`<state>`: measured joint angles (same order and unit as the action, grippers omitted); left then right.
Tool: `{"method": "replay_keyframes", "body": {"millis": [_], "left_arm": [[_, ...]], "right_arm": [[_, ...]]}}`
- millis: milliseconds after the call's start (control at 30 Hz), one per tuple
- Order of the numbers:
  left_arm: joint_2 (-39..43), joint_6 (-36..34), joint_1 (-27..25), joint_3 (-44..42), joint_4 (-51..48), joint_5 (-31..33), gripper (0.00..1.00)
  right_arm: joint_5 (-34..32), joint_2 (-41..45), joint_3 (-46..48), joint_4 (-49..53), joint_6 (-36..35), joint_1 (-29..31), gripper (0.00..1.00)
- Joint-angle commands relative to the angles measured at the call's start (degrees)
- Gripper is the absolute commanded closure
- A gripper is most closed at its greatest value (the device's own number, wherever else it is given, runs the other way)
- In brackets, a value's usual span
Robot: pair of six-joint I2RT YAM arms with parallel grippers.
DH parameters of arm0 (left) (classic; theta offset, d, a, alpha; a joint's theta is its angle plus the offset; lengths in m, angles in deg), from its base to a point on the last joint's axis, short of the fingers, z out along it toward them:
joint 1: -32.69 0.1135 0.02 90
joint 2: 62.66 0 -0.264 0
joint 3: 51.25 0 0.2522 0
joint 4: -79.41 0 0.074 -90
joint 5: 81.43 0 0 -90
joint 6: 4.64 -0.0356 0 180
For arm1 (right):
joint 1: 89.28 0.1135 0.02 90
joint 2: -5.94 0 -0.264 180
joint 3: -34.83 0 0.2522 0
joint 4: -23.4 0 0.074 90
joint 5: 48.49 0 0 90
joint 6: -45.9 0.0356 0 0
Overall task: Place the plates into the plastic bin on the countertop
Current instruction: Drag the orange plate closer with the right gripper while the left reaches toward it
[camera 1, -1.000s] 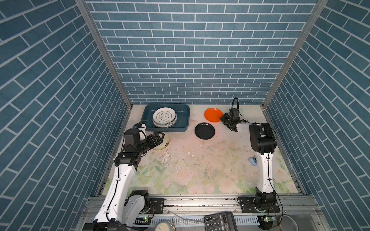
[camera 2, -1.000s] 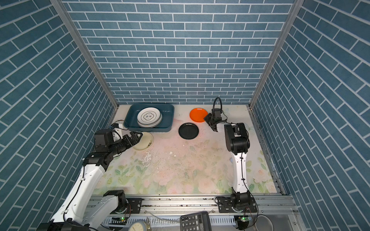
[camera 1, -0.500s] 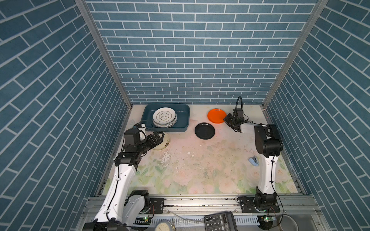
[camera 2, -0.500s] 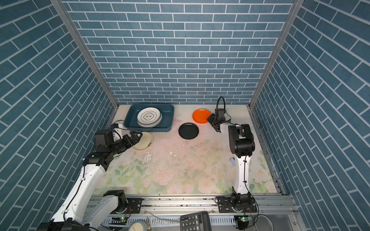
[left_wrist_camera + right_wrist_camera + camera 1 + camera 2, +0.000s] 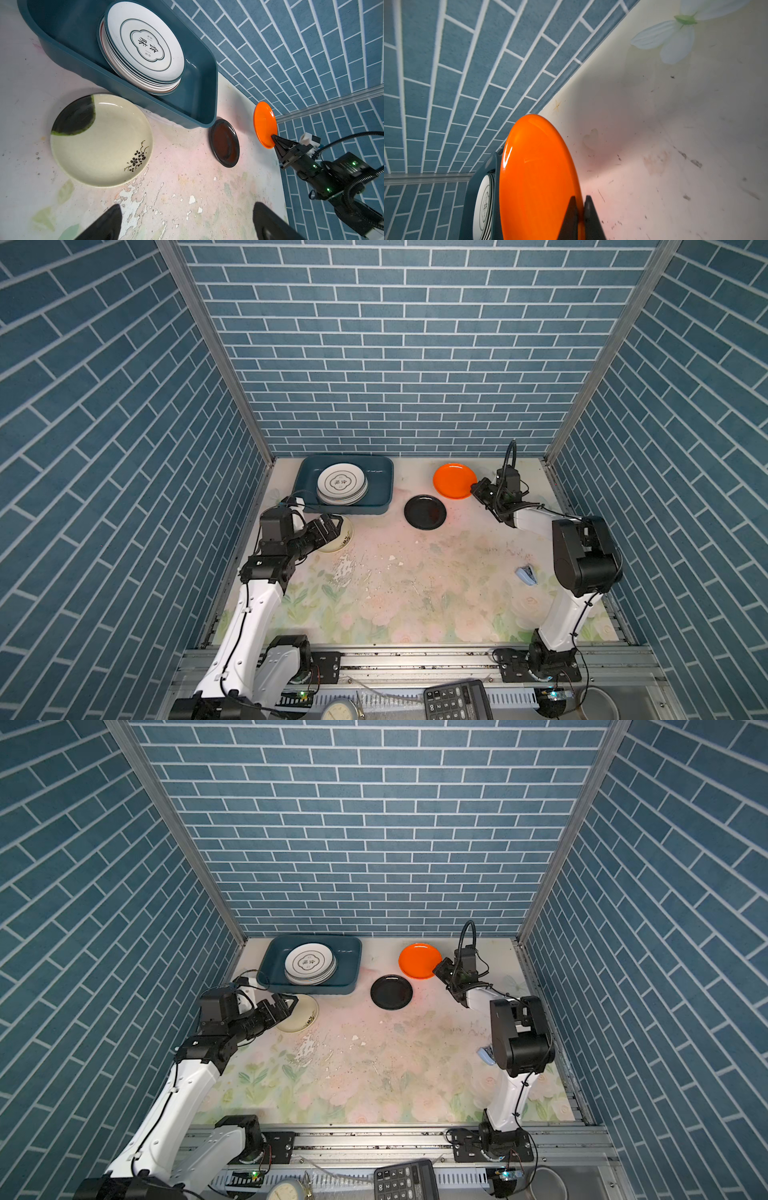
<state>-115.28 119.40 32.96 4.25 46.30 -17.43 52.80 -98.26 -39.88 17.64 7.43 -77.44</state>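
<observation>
Mock kitchen bay in a robotics lab. Printed blue-brick wall panels met at bare aluminium corner posts around a scuffed floral counter. A left arm and a right arm stood bolted to a metal rail beside a calculator. Plates and a plastic bin supplied the kitchen dressing

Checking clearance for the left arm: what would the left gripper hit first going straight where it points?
Likely the scuffed countertop between the cream plate and black plate; the open left gripper looks tilted down, depth unclear.
</observation>
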Motion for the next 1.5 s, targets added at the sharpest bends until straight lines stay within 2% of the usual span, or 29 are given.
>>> {"method": "replay_keyframes", "body": {"millis": [0, 267, 367, 633, 867, 967, 1100, 1300, 1467], "left_arm": [[0.3, -1.0, -0.3, -0.1, 0.2, -0.6, 0.00], [1.4, -2.1, -0.3, -0.3, 1.0, -1.2, 0.00], [2.0, -2.4, -0.3, -0.2, 1.2, -1.7, 0.00], [5.1, -3.2, -1.9, -1.2, -0.3, 2.1, 0.00], [5.4, -0.4, -10.6, -3.6, 1.9, 6.9, 0.00], [4.8, 0.7, -15.2, -3.8, 3.7, 9.0, 0.00], [2.4, 3.3, -20.0, -3.6, 7.8, 9.7, 0.00], [-2.1, 3.7, -26.8, 0.3, 9.9, 13.1, 0.00], [-6.3, 3.9, -31.4, 3.0, 12.3, 13.2, 0.00]], "right_arm": [[1.3, 6.3, 3.6, -4.2, -1.2, 0.2, 1.00], [3.3, 19.5, 14.5, -5.3, -0.4, 0.2, 1.00], [3.7, 25.1, 16.0, -0.4, -3.2, 0.2, 1.00], [4.4, 40.4, 22.6, 9.5, -6.6, 0.2, 1.00], [5.4, 51.8, 29.7, 15.0, -6.3, 0.2, 1.00], [4.9, 56.9, 33.7, 15.9, -3.0, 0.2, 1.00], [7.1, 61.0, 39.1, 12.2, 2.6, 0.2, 1.00], [8.0, 63.8, 41.1, 12.0, 4.9, 0.2, 1.00], [9.3, 62.1, 42.8, 7.4, 7.7, 0.2, 1.00]]}}
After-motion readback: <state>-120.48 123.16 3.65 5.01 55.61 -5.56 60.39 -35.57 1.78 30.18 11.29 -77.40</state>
